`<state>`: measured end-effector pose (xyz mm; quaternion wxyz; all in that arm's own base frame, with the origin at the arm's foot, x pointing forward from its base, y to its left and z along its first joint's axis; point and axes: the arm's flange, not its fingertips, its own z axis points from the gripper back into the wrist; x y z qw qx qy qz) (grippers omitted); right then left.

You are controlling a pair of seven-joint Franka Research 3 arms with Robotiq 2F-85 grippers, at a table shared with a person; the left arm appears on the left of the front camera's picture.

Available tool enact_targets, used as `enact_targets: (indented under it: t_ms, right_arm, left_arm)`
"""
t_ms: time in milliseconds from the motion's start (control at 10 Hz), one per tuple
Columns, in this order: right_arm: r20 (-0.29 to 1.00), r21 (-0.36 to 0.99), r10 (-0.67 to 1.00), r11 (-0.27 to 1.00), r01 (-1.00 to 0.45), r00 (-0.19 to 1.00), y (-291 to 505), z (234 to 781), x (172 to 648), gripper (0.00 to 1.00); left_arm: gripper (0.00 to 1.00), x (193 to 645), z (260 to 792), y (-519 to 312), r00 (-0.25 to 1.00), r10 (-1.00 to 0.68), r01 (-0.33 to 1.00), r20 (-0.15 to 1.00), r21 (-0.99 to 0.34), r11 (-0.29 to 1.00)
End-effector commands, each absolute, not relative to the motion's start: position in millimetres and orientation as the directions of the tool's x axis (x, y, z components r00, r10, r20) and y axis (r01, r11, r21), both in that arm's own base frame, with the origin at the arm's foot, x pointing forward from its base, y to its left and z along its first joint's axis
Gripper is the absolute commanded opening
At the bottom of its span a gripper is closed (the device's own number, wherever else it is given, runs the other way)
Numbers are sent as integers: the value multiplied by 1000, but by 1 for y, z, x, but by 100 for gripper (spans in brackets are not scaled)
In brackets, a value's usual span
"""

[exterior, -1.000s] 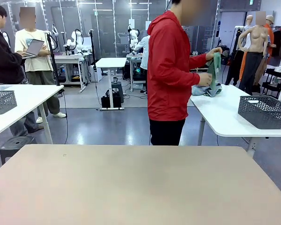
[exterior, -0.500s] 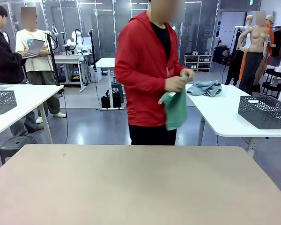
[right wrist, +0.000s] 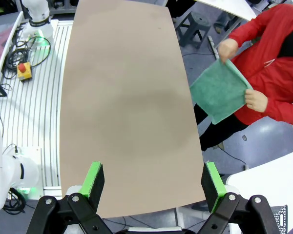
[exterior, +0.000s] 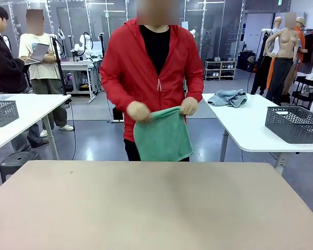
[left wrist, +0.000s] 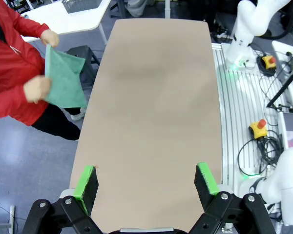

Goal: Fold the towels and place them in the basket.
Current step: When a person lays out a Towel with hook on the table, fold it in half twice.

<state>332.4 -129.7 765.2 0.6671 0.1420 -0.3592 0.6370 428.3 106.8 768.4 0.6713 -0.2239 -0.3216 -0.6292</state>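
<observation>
One towel (exterior: 163, 138), top corners hidden (gripped)

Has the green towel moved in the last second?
Yes. The green towel moved left, away from the white side table, to in front of the person.

Front camera low across table (exterior: 156, 208), wrist cameras high above

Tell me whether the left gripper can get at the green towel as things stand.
Probably not. The person holds the green towel up in both hands, past the far edge of the table. The left gripper, open, sits at the near end, with about half the table's length between them.
</observation>
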Motion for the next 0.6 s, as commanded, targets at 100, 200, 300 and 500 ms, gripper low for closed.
enact_targets:
  t_ms: [100, 200, 300, 500]
  right_arm:
    - [660, -272, 747, 145, -951, -75, -129, 766, 332, 100]
    - [660, -272, 747, 145, -951, -75, -129, 766, 332, 100]
    - [660, -272, 747, 145, -951, -75, -129, 766, 332, 100]
    - [660, -272, 747, 145, -951, -75, -129, 766, 332, 100]
  left_arm:
    - [100, 429, 760, 107, -4, -685, 987, 728, 113, 114]
    - [100, 428, 759, 107, -5, -685, 987, 729, 113, 113]
    - [100, 428, 759, 107, -9, -689, 988, 724, 114, 108]
    - [100, 431, 765, 107, 5, -699, 989, 715, 98, 107]
